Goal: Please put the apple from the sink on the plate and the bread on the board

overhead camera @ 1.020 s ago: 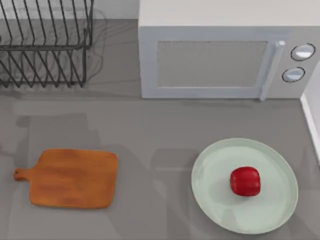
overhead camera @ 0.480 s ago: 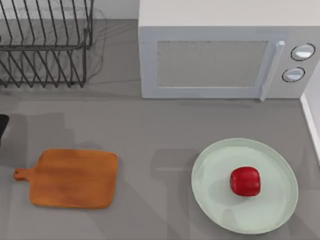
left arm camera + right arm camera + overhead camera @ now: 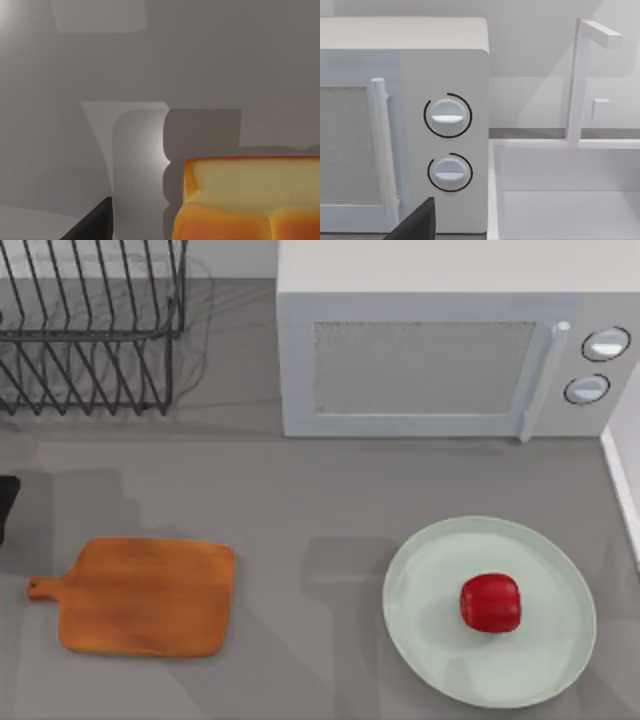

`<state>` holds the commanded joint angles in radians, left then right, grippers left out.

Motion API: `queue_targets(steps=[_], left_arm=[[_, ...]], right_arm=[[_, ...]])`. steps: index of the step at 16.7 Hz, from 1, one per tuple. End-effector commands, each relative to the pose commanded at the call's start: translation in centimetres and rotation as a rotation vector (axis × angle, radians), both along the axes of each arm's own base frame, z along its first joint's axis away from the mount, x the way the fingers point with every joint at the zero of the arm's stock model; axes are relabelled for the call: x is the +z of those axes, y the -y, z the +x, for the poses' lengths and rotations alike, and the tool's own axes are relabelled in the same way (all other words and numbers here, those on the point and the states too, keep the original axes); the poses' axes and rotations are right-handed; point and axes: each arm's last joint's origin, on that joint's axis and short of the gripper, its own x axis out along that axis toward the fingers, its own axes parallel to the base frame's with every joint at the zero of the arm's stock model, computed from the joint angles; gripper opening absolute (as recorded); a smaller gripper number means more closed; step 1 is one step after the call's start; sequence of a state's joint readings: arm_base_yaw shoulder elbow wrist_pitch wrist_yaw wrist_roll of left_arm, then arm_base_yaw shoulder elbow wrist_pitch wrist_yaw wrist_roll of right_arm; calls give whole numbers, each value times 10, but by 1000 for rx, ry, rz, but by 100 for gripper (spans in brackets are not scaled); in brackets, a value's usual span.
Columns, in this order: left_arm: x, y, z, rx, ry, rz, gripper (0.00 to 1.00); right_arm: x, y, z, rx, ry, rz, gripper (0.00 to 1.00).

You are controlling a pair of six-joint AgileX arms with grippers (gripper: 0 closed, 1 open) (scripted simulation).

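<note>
The left gripper (image 3: 4, 502) is cut off by the left edge of the top view, where a dark sliver of it sits just beyond the far-left corner of the board (image 3: 145, 597); whether it is released or clenched cannot be told. In the left wrist view the bread (image 3: 247, 200) is cut off by the frame, close under the camera, with 1 pale side and part of its domed golden top visible above the grey counter (image 3: 200, 65); whether it is grasped cannot be told. A dark finger tip (image 3: 92, 222) shows at the frame edge. The plate (image 3: 430, 570) lies near and right on the counter and holds 1 apple (image 3: 490, 602), resting at about its centre. The board lies near and left, bare, with its handle pointing left. The right wrist view faces the microwave (image 3: 445, 70) with its 2 dials, and the white sink (image 3: 560, 200) with its faucet (image 3: 577, 80) just beside it. A wire dish rack (image 3: 90, 330) stands at the far left.
</note>
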<state>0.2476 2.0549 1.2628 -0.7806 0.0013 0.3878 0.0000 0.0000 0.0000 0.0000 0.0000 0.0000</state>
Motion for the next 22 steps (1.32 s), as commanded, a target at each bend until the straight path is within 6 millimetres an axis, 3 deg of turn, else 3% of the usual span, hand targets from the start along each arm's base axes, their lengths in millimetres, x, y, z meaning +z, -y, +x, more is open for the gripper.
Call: queue_targets(steps=[11, 19, 20, 22], left_arm=[[0, 0, 0, 0, 0, 0, 2], [0, 0, 0, 0, 0, 0, 0], [12, 1, 1, 0, 25, -3, 0], [16, 1, 2, 1, 27, -3, 0]], right_arm=[[0, 0, 0, 0, 0, 0, 100], [0, 0, 0, 0, 0, 0, 100], [0, 0, 0, 0, 0, 0, 100], [0, 0, 0, 0, 0, 0, 100]])
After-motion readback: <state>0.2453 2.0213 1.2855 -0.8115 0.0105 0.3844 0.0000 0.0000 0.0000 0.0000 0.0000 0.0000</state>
